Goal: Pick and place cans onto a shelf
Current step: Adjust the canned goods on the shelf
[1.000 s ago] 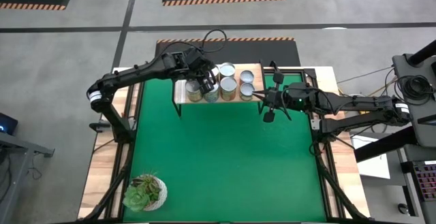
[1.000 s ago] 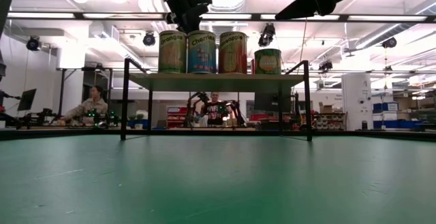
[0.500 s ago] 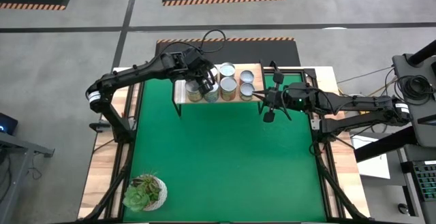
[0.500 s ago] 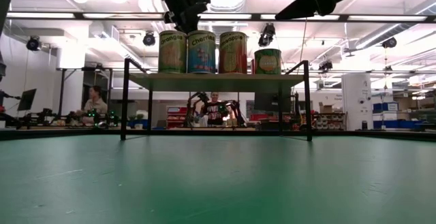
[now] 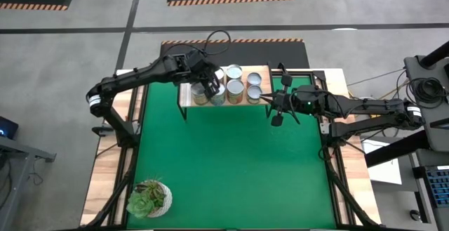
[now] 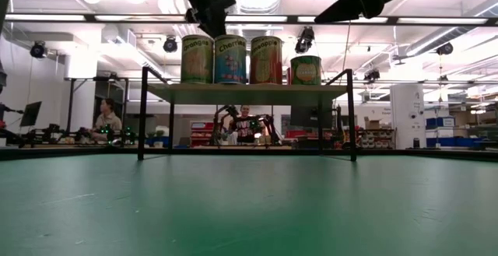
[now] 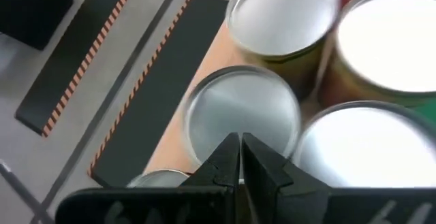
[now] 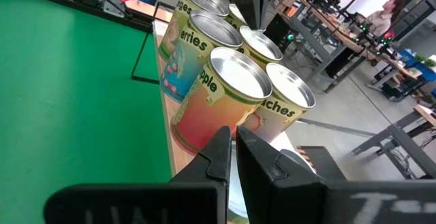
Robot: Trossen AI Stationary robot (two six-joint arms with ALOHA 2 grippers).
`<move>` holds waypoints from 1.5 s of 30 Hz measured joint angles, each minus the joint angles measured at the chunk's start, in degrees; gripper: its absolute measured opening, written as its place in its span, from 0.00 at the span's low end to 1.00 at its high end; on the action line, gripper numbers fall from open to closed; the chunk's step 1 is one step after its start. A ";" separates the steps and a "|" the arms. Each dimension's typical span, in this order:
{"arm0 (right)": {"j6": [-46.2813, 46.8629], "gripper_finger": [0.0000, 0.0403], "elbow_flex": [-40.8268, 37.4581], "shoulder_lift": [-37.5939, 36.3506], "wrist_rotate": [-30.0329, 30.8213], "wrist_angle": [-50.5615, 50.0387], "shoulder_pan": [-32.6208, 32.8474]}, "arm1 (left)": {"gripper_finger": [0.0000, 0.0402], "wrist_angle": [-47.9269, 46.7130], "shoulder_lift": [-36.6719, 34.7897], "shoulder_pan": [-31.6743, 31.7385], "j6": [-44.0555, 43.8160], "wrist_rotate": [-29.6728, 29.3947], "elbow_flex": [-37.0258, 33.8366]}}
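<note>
Several cans [image 5: 236, 88] stand upright in a cluster on the shelf [image 5: 265, 69] at the far side of the green mat. In the low view their labelled sides [image 6: 230, 59] rise from the shelf board [image 6: 249, 92]. My left gripper [image 5: 212, 89] hangs shut just above the cluster's left cans, its tips [image 7: 240, 149] over a shiny can top [image 7: 242, 112] without touching it. My right gripper [image 5: 272, 104] is shut and hovers beside the shelf's right end, pointing at the cans [image 8: 218, 94] and clear of them.
A potted green succulent [image 5: 149, 197] sits at the mat's near left corner. The green mat [image 5: 231, 161] in front of the shelf lies open. People sit at desks in the room behind the table [image 6: 105, 124].
</note>
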 joint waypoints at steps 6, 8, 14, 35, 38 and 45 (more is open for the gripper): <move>0.36 0.03 0.00 0.00 0.00 -0.04 0.00 | 0.00 1.60 -4.58 -7.19 -3.54 -0.67 -2.30; 0.38 0.03 0.00 0.00 -0.01 -0.07 0.00 | 0.00 4.13 -6.82 -11.58 -3.94 -2.29 -5.11; 3.62 0.03 0.00 0.00 0.00 0.06 0.00 | 0.00 15.85 -14.67 -25.18 -3.11 -11.99 -17.61; 21.84 0.02 24.24 17.35 1.45 -23.21 -6.81 | 0.00 46.20 -42.41 -35.31 7.64 -20.02 -50.22; 21.51 0.02 32.72 23.25 0.04 -32.34 -11.22 | 0.00 46.14 -43.96 -35.31 7.74 -20.02 -51.08; 18.92 0.02 45.07 33.28 -5.23 -42.29 -18.95 | 0.00 45.99 -45.27 -35.31 7.85 -20.00 -52.02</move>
